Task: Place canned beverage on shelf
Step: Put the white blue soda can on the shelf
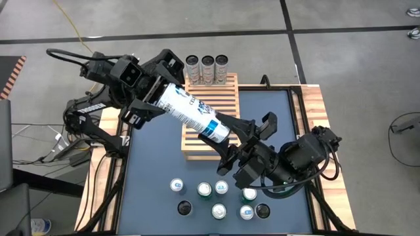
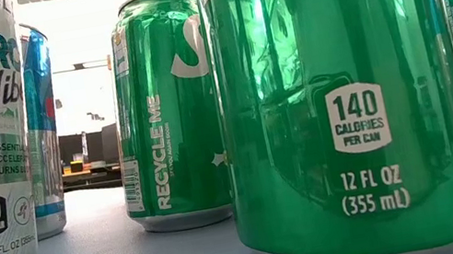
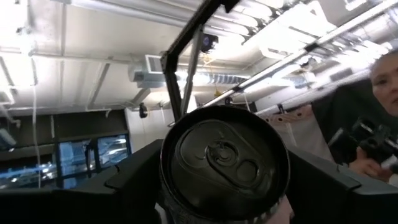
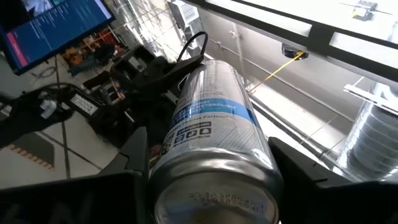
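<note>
Two end effectors, left [image 1: 152,94] and right [image 1: 241,139], gripping one can [image 1: 194,113] above shelf [image 1: 211,96] edge

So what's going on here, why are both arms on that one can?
The two arms have a tall white and blue can between them, tilted in the air above the slatted wooden shelf. The left gripper has its fingers around the can's top end, and the right gripper is at its base, so it looks like a handover. Three cans already stand along the shelf's far edge. Several more cans wait on the blue table.
</note>
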{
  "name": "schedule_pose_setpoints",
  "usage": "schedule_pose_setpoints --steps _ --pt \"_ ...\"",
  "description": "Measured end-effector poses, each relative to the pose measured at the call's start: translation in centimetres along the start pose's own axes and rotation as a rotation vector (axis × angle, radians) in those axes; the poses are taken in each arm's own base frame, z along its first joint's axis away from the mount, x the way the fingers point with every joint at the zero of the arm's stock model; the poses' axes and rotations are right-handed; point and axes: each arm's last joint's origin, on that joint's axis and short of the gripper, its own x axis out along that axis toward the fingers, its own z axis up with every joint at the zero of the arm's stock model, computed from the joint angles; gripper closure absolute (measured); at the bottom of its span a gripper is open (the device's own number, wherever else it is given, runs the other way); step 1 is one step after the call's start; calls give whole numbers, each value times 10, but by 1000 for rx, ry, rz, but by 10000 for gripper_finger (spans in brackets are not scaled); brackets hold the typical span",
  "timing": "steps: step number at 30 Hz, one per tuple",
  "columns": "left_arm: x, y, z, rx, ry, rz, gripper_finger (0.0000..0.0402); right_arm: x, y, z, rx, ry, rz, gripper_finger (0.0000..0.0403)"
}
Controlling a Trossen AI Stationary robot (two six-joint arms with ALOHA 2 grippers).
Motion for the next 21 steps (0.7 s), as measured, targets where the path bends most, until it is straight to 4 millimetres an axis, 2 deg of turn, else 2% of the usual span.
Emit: schedule_pose_setpoints --steps 6,14,21 --pt "-1 1 2 -17 -6 97 93 0 0 0 -4 11 -1 206" --pt "-4 4 1 -53 33 264 89 2 -3 -3 6 34 -19 206" --pt "-6 6 -1 -83 66 350 88 4 -6 -6 -89 107 -32 206"
